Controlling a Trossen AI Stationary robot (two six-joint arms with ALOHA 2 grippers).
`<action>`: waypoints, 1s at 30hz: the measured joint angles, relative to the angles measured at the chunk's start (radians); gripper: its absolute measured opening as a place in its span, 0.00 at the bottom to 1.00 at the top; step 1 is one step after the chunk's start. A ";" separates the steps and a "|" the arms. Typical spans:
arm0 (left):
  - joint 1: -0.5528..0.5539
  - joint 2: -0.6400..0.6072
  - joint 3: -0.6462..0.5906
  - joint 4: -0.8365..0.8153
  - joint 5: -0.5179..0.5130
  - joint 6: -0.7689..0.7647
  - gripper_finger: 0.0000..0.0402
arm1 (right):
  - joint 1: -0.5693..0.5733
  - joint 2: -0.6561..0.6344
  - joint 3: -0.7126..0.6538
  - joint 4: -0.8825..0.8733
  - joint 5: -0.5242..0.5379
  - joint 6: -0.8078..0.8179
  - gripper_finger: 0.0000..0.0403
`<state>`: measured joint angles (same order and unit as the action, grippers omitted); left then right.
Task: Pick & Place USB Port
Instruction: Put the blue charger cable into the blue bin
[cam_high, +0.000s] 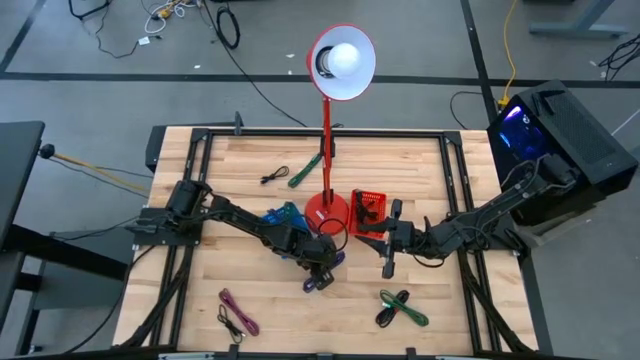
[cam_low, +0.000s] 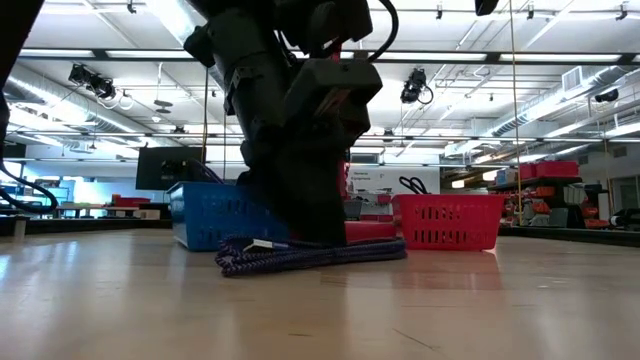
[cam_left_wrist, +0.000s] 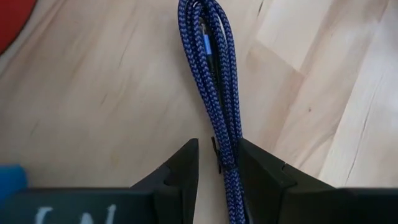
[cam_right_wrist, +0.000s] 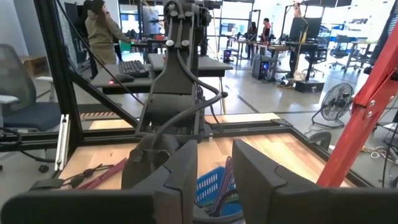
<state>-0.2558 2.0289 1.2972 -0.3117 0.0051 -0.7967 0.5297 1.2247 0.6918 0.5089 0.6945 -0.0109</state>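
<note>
A blue-purple braided cable bundle lies flat on the wooden table, in front of the red lamp's base. My left gripper slants down over it, open, one finger on each side of the bundle. A black tie wraps the bundle between the fingers. My right gripper hovers level above the table right of the lamp, open and empty, pointing toward the left arm. My left gripper straddles the cable bundle across its length, slanting down from above. One finger looks to lie against the bundle's side by the black tie. The other finger stands clear, with bare wood between. The cable rests on the table.
A blue basket sits left of the lamp base and a red basket right of it. Green cables, a magenta cable and a black one lie around. The lamp pole rises at the centre.
</note>
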 joint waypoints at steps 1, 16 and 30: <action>0.000 -0.001 0.000 -0.010 0.000 0.000 0.26 | 0.000 0.000 0.000 0.001 0.000 0.001 0.25; -0.006 -0.003 0.000 -0.005 0.039 0.009 0.01 | 0.000 0.000 0.000 -0.001 -0.003 0.002 0.25; -0.042 -0.012 0.179 -0.238 -0.066 0.057 0.00 | 0.000 0.000 0.000 -0.009 -0.003 0.003 0.25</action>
<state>-0.2977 2.0167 1.4758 -0.5501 -0.0608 -0.7392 0.5293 1.2247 0.6918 0.5003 0.6912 -0.0082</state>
